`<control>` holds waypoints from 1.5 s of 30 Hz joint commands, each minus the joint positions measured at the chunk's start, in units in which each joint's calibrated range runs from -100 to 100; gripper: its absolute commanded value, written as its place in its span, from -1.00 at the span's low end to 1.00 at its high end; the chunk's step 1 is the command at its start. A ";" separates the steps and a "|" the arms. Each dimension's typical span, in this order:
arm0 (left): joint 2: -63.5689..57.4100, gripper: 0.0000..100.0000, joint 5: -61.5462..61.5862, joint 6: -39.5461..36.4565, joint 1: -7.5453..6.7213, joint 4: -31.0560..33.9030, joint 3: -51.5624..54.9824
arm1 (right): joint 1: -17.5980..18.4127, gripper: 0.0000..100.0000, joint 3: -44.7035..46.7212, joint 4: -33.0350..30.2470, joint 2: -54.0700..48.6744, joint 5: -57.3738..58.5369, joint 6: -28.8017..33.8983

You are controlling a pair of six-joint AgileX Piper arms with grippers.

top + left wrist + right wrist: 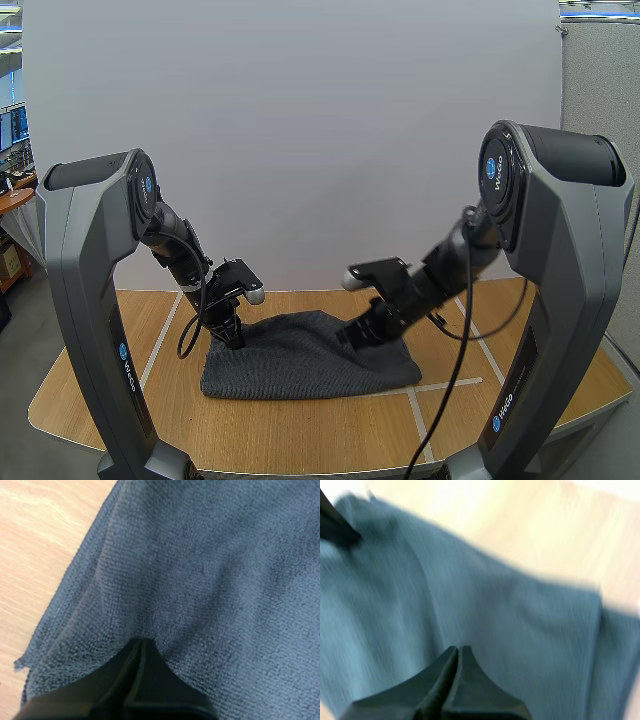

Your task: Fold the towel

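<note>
As left fingers pinch towel, right fingers sweep over it

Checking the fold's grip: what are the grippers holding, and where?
Only the left gripper pinches the dark grey towel near its far edge, by the left corner; the right gripper, farther right, holds nothing.

Bright, even light. Beyond the right gripper the table glares pale, washed out. Around the left gripper the towel carries soft shadow.
</note>
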 commanded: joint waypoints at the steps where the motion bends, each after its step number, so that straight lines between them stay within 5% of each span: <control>1: 1.38 -1.00 -1.75 -0.39 0.17 1.85 1.07 | 5.46 -1.00 -8.91 -0.23 0.19 -6.21 4.33; 18: 1.25 -1.00 -0.89 -1.09 0.17 1.85 1.07 | 5.43 -1.00 -15.20 -3.74 17.65 -22.75 5.15; 30: 1.25 -1.00 -1.80 -1.09 0.17 3.58 1.07 | -2.95 -1.00 -15.20 -7.35 17.79 -25.19 5.15; 45: 1.25 -1.00 -1.77 -1.09 0.17 4.44 1.07 | -6.98 -1.00 -15.85 -9.66 17.53 -27.03 4.05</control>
